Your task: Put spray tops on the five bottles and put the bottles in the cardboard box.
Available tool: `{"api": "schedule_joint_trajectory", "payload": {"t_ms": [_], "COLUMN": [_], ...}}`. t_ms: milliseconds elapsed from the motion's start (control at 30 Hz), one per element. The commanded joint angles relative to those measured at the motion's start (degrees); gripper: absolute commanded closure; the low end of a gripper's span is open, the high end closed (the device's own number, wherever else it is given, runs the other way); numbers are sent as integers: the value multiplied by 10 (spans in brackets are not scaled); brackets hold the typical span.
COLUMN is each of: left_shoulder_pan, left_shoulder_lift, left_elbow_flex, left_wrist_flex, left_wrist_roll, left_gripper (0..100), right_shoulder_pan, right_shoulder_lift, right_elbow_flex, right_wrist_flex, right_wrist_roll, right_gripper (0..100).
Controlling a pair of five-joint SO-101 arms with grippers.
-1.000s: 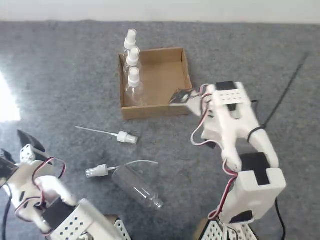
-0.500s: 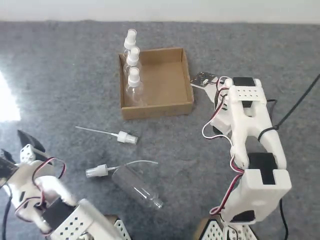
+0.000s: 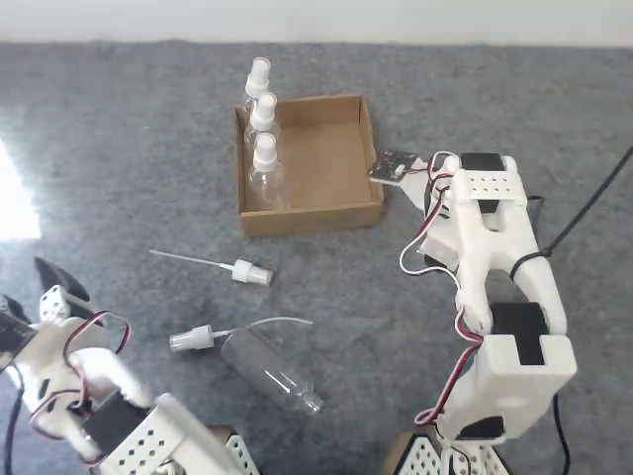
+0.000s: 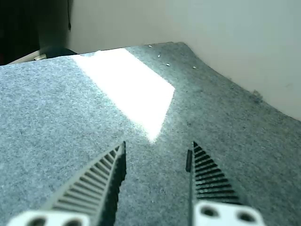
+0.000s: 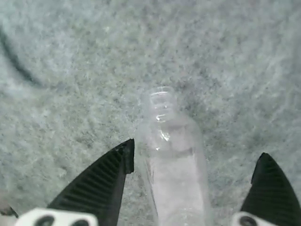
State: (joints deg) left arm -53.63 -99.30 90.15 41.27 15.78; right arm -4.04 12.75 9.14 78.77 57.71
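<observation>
The cardboard box [image 3: 341, 213] holds three bottles with spray tops [image 3: 263, 158] along one wall. A clear bottle with no top [image 3: 272, 371] lies on the carpet near the front. Two loose spray tops lie beside it, one [image 3: 249, 271] nearer the box and one [image 3: 192, 339] by the bottle. The right arm [image 3: 480, 198] stands just right of the box. My right gripper [image 5: 196, 150] is open around another topless clear bottle [image 5: 174, 155], whose neck points away; neither finger touches it. My left gripper [image 4: 158, 146] is open over bare carpet at the front left corner [image 3: 49, 282].
Grey carpet covers the table up to a pale wall at the back. A bright sun patch [image 4: 127, 89] lies ahead of the left gripper. A black cable [image 3: 584, 203] runs off to the right of the right arm.
The right arm has swung from over the box's front right corner to the carpet just right of the box. The left arm, bottles and spray tops have not moved.
</observation>
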Motion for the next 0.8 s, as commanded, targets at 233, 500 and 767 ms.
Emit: {"api": "schedule_joint_trajectory", "payload": {"t_ms": [233,500,767], "left_shoulder_pan": [4,4,4], "left_shoulder_lift": [-6,-6,-6], "left_elbow_flex": [-2,-2,-2], "left_wrist_flex": [-18,-18,-18], "left_wrist_roll": [4,4,4], "left_gripper": [801,801,801], "right_shoulder_pan": [-19,-15,-15], "right_shoulder_lift": [-4,-3,-3], "right_elbow_flex": [36,41,45], "right_wrist_flex": [-9,-26,-26], "right_wrist_roll": [79,80,81], "right_gripper": [641,641,641]}}
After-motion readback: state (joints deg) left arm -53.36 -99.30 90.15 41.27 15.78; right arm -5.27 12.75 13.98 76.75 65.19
